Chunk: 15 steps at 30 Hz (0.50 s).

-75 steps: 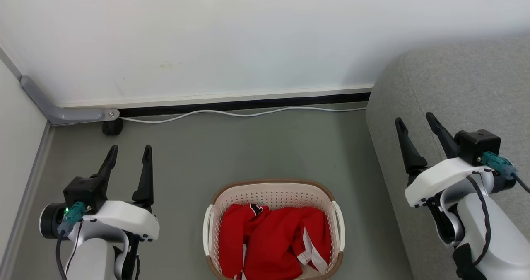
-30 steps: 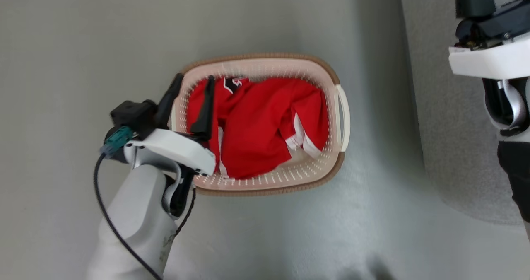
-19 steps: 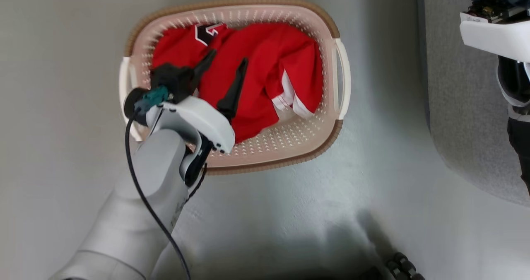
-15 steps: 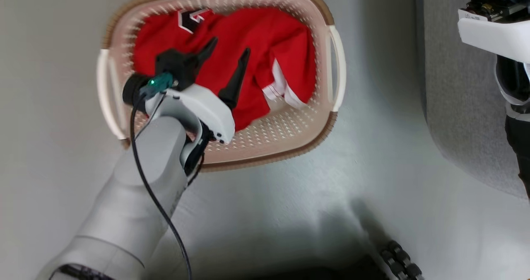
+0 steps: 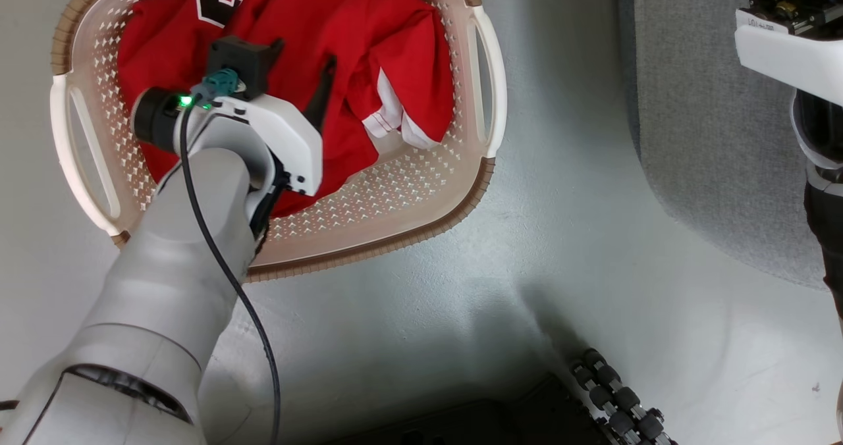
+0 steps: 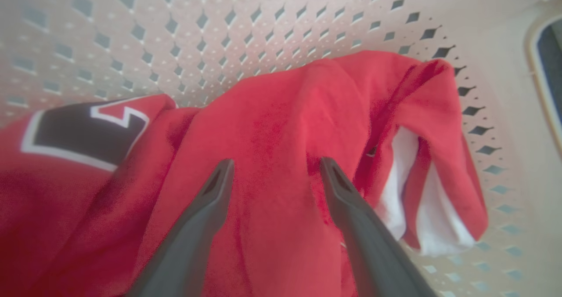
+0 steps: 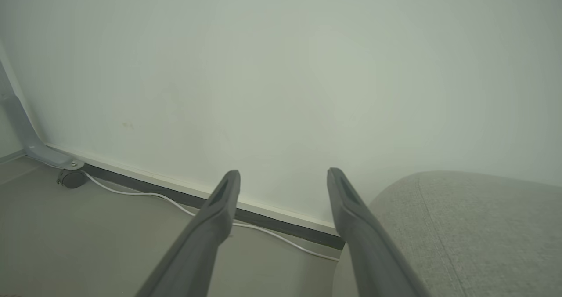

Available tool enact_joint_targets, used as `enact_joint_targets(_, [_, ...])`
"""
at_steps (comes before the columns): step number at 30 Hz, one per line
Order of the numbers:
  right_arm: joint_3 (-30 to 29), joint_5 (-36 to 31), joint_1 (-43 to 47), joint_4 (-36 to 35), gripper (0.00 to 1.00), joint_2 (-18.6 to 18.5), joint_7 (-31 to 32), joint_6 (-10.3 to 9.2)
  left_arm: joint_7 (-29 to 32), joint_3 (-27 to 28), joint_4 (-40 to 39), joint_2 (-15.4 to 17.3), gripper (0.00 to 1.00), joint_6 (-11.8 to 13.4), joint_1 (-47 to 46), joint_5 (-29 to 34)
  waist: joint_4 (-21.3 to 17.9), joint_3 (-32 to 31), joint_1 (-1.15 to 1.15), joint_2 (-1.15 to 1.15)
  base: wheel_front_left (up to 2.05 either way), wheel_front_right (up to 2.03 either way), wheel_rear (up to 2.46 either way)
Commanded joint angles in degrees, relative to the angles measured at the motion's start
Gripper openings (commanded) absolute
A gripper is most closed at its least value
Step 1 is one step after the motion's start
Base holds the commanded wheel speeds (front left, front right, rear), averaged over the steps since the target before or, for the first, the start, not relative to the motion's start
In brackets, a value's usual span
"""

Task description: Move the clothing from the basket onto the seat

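Down into the basket (image 5: 395,188) with the left hand (image 6: 276,161), spread wide and gripping nothing yet. Poised right over a raised fold of the red clothing (image 6: 285,112), straddling it, either at the fabric or just shy of it; hard to tell which. Aimed at that ridge probably for an easy pinch of bunched cloth. Heaped under and ahead of the hand, all of it inside the basket, none on the seat (image 5: 698,135). Parked well off to the side with the right hand (image 7: 283,174), likewise open and empty, up beside the seat, likely to stay clear of the reach.
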Motion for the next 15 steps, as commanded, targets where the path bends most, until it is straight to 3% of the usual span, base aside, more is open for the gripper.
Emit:
enact_joint_targets(1, [0.06, 0.10, 3.28, -1.74, 1.00, 0.22, -0.28, 0.23, -0.34, 0.77, -0.05, 0.57, 1.00, -0.10, 0.39, 0.26, -0.07, -0.02, 0.00, 0.00, 0.00, 0.00, 0.00])
enact_joint_targets(8, [0.00, 0.63, 3.71, -1.46, 1.00, 0.73, -0.28, 0.23, 3.11, -1.32, 5.10, 0.45, 1.00, 0.00, -1.22, 0.78, -0.53, -0.37, 0.00, 0.00, 0.00, 0.00, 0.00])
enact_joint_targets(9, [-0.02, 0.59, 3.58, -1.44, 1.00, 0.68, -0.28, 0.23, 3.94, -1.65, 5.30, 0.43, 0.63, -0.11, -1.32, 0.65, -0.57, -0.45, 0.00, 0.00, 0.00, 0.00, 0.00])
enact_joint_targets(10, [-0.04, 0.62, 3.48, -1.36, 1.00, 0.69, -0.28, 0.23, 4.19, -1.82, 5.41, 0.41, 0.15, -0.20, -1.33, 0.37, -0.59, -0.56, 0.00, 0.00, 0.00, 0.00, 0.00])
enact_joint_targets(11, [-0.15, 0.70, 3.40, -1.29, 1.00, 0.77, -0.28, 0.23, 4.25, -1.95, 5.49, 0.39, 0.00, -0.26, -1.30, 0.07, -0.60, -0.70, 0.00, 0.00, 0.00, 0.00, 0.00])
enact_joint_targets(15, [-0.67, 0.70, 2.70, -1.19, 1.00, 0.92, -0.28, 0.23, 2.85, -2.47, 5.24, 0.31, 0.00, -0.39, -1.60, -1.31, -0.18, -1.66, 0.00, 0.00, 0.00, 0.00, 0.00])
